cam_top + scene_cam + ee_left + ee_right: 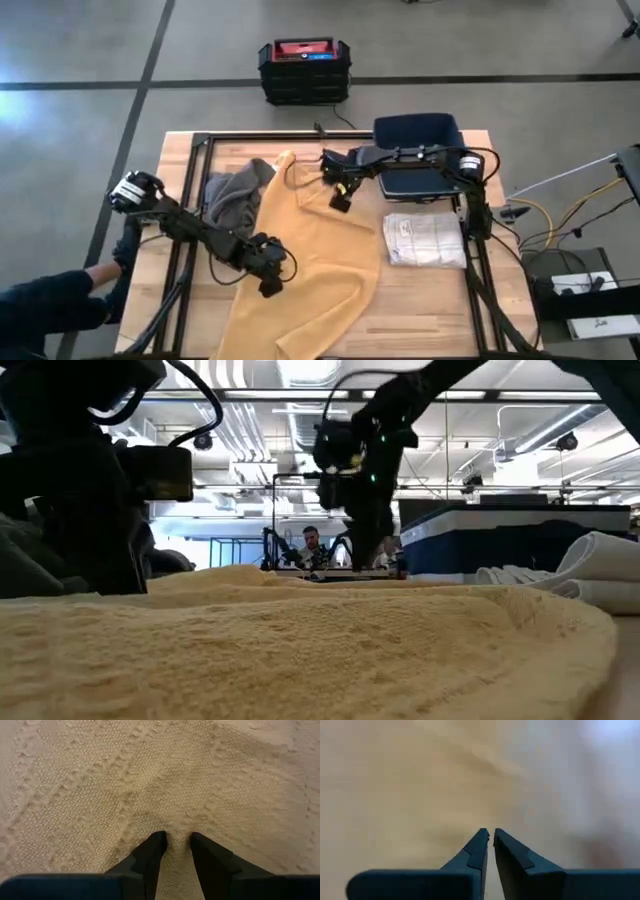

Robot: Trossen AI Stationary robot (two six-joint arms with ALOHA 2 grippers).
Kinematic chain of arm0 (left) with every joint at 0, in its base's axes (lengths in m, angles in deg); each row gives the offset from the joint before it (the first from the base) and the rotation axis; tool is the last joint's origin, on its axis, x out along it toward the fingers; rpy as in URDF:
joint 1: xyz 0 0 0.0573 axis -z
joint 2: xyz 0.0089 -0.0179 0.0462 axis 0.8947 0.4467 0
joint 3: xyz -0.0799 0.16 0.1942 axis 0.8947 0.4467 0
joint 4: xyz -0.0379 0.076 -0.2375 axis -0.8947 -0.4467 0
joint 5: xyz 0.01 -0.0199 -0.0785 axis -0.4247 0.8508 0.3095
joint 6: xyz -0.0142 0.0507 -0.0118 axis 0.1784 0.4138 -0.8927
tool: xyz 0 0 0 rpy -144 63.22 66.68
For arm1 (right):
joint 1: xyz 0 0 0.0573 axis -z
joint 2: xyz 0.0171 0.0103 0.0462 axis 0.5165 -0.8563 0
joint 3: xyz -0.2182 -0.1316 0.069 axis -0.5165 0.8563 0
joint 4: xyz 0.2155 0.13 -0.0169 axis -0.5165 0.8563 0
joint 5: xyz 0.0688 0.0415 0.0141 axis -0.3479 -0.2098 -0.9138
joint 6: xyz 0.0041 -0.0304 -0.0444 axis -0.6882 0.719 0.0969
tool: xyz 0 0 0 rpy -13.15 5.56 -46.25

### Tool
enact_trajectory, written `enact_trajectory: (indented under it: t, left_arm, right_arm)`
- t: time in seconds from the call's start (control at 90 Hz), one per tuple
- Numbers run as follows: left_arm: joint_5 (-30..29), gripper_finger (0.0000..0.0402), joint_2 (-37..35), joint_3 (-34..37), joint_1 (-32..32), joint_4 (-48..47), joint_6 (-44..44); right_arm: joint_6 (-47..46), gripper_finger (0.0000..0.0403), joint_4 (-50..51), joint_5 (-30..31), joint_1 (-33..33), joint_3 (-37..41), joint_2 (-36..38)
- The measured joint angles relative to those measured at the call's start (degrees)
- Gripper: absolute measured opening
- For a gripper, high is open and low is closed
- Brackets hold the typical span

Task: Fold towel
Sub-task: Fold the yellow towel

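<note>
A yellow towel (310, 260) lies spread in loose folds down the middle of the table, and its near end hangs over the front edge. My left gripper (270, 287) is down on the towel's left part, shut on a pinch of cloth (177, 840). My right gripper (340, 203) hovers at the towel's far part with its fingers (490, 837) shut and nothing between them. The low view shows it (365, 555) reaching down behind a ridge of the towel. My left gripper pinches a small raised ridge of the yellow towel (178, 831) between its two fingertips, in the cloth's inner area and away from any edge. The fingers come from above, pointing down. The towel around the pinch lies on the table. Whether my right gripper touches the towel, I cannot tell.
A crumpled grey towel (235, 195) lies at the far left, beside the yellow one. A folded white towel (425, 240) rests at the right, and a dark blue bin (415, 150) stands behind it. A person's arm (60, 300) shows at the table's left near corner.
</note>
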Motion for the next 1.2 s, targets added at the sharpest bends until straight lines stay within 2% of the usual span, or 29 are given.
enact_trajectory:
  t: [0.044,0.178,0.3,0.433,0.511,0.767,0.944,1.078,1.2]
  left_arm:
    - [-0.6,0.0098,-0.6,0.0,0.0,0.0,0.4]
    - [-2.1,0.0098,-1.7,0.2,0.0,-0.4,0.4]
    - [-2.3,0.0098,-1.7,0.2,0.0,-0.2,0.2]
    - [-2.6,0.0098,-1.7,0.2,0.2,-0.1,-0.5]
    - [-2.7,0.0098,-1.7,0.2,0.4,-0.1,-0.6]
    - [-3.1,0.0098,0.1,0.0,0.7,0.5,-1.3]
    - [-2.4,0.0098,1.4,0.0,0.8,0.6,-2.5]
    - [-1.0,0.0098,1.5,0.0,0.8,1.0,-3.7]
    - [0.0,0.0098,1.5,0.0,0.8,1.1,-4.0]
  right_arm:
    - [0.2,0.0018,-1.1,-0.2,-1.0,0.1,-0.1]
    - [-0.7,0.0018,-4.6,4.6,-1.7,0.2,-2.3]
    - [-2.5,0.0018,-3.8,12.5,-0.8,0.3,-5.4]
    - [-2.9,0.0018,-3.1,14.4,0.9,0.1,-7.0]
    - [-3.1,0.0018,-2.3,18.0,1.5,0.1,-7.5]
    - [-3.7,0.0018,5.0,29.0,4.4,0.4,-6.9]
    - [-4.5,0.0018,6.4,31.7,6.3,0.3,-6.7]
    - [-6.2,0.0018,7.5,38.5,6.1,0.3,-5.4]
    - [-6.6,0.0018,7.0,38.9,6.3,0.3,-2.2]
